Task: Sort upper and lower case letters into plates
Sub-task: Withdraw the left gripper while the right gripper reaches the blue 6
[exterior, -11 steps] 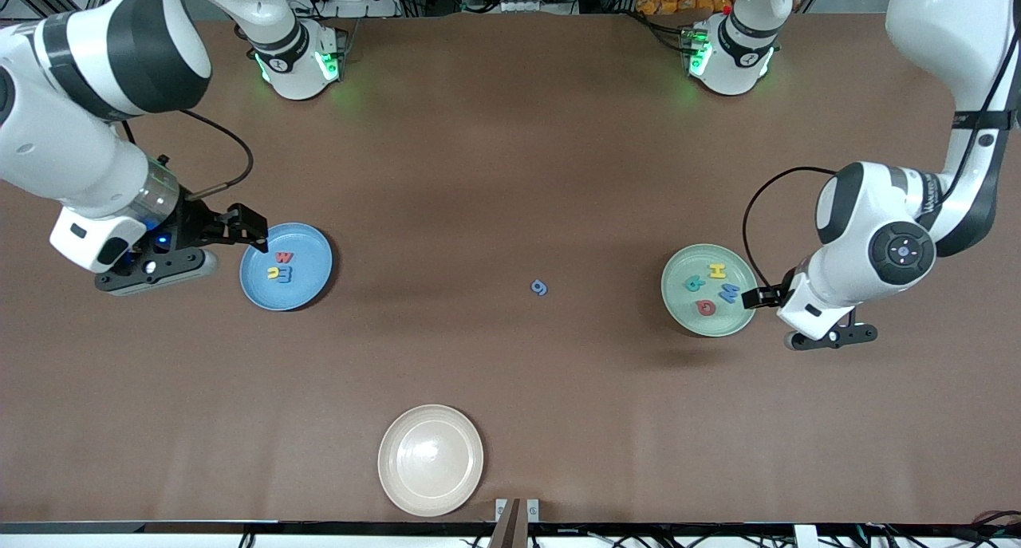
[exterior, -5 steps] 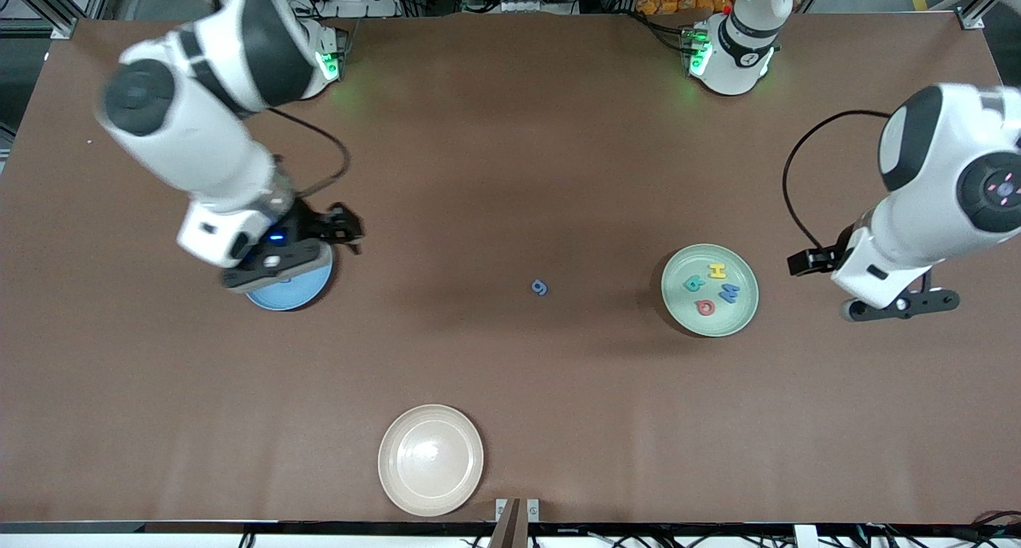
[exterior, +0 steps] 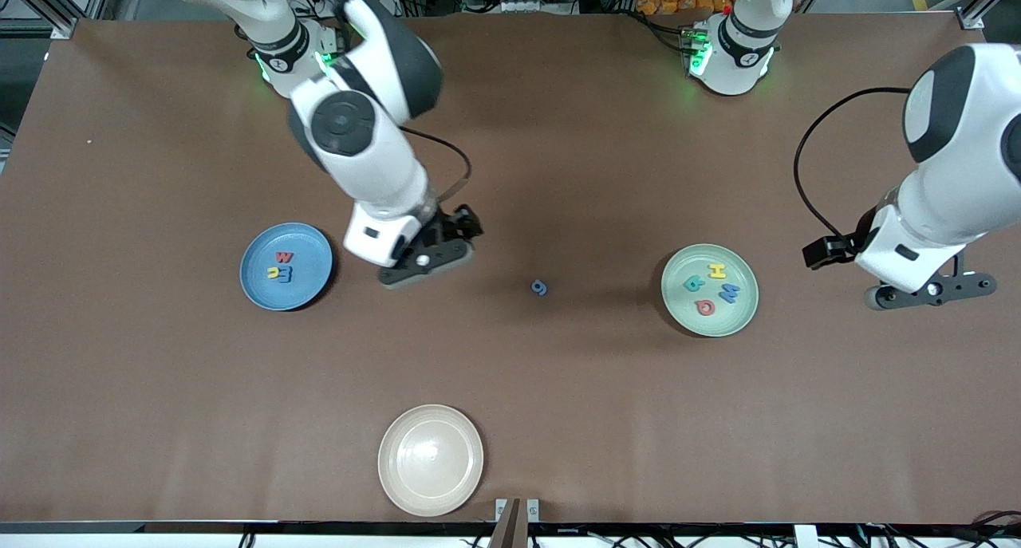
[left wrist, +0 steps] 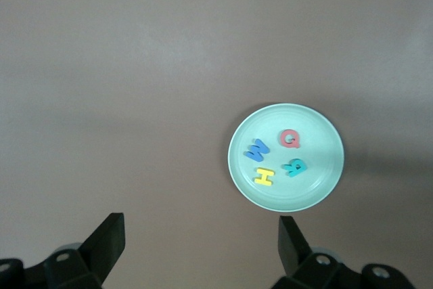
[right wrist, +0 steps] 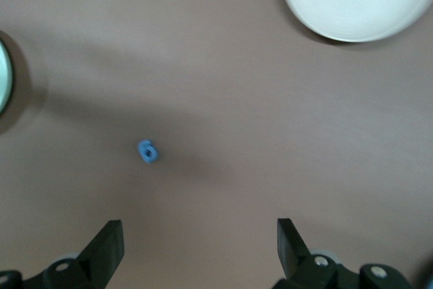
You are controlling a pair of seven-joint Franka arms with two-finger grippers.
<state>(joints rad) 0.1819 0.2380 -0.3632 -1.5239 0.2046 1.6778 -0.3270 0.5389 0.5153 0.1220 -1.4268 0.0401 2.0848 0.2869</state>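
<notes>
while both pincers gape, a blue letter (exterior: 539,287) lies between plates.

Both arms have glossy white shells with black bands at the joints. The right arm (exterior: 359,145) carries a round black cap with a small centre mark on its elbow, and a black cable loops from its forearm to the wrist. The left arm (exterior: 949,189) trails a similar black cable in a wide curve. Each white base glows green by the table's edge. The right gripper (exterior: 447,241) and left gripper (exterior: 929,293) are black, on grey flanges with pale screw heads.
</notes>
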